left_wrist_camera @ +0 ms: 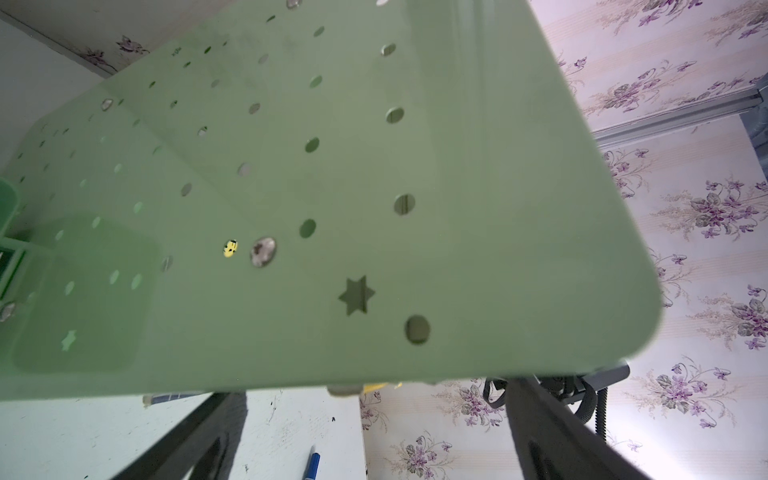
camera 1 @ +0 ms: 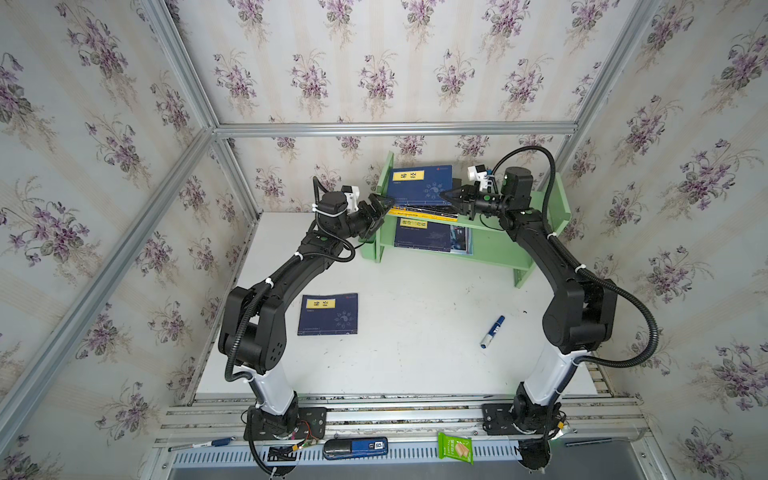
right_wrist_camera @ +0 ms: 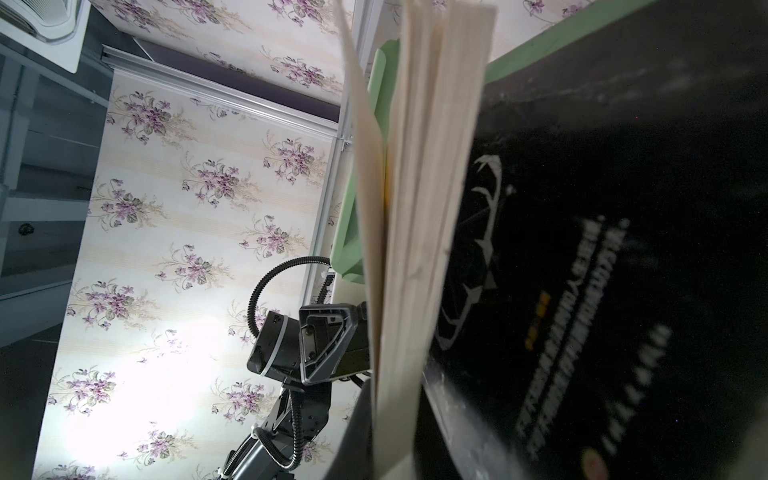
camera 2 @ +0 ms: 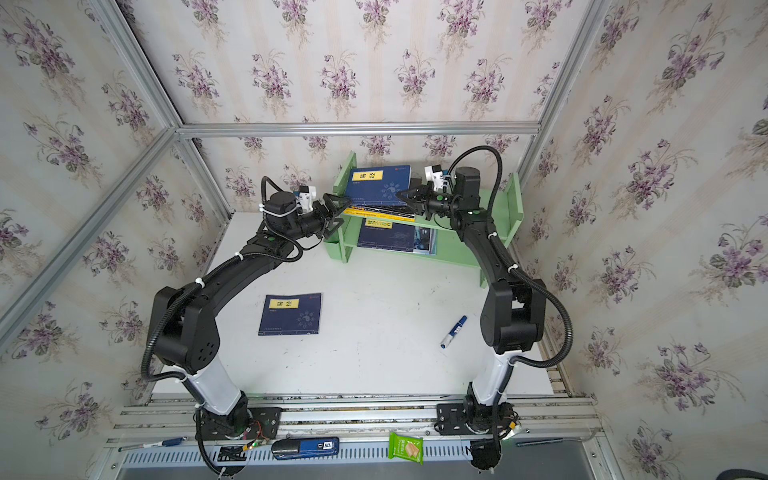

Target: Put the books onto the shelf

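Top views: shelf [camera 1: 559, 208] [camera 2: 514, 203] stands at the back of the counter [camera 1: 415, 365], by the wall.
- Upper tier: top navy book [camera 1: 419, 187] lies flat on a small stack. The edge of the yellow book [camera 1: 415, 213] shows under it.
- Lower tier: lower navy book [camera 1: 419, 236] lies flat on the magazine [camera 1: 462, 241].
- Loose navy book [camera 1: 328, 316] [camera 2: 291, 314] lies flat on the counter, front left, well apart from the shelf.
- Marker [camera 1: 493, 331] lies on the counter, right side.
- Left gripper [camera 1: 385, 211] [camera 2: 340, 212] is at the shelf's left side panel [camera 1: 385, 174], just above the cup [camera 1: 368, 251]. Fingers wide, empty.
- Right gripper [camera 1: 446, 194] [camera 2: 401, 194] is over the upper tier. Fingers are closed to a point, with the tip at the right edge of the top navy book.

Left wrist: the perforated side panel [left_wrist_camera: 478, 187] fills most of the frame, very close. Cup [left_wrist_camera: 6, 203] sits at the frame edge. Both fingers [left_wrist_camera: 183, 449] are spread far apart below the panel's edge. The marker [left_wrist_camera: 312, 461] shows on the counter beyond.

Right wrist: cream page edges and the black book [right_wrist_camera: 623, 249], with pale print on its cover, sit right against the lens, blurred. A green shelf panel [right_wrist_camera: 384, 83] is behind them. The left gripper [right_wrist_camera: 324, 345] shows across the shelf, spread. The right fingers are barely in frame. They're closed, but I can't tell whether they're pinching pages or just touching the stack.
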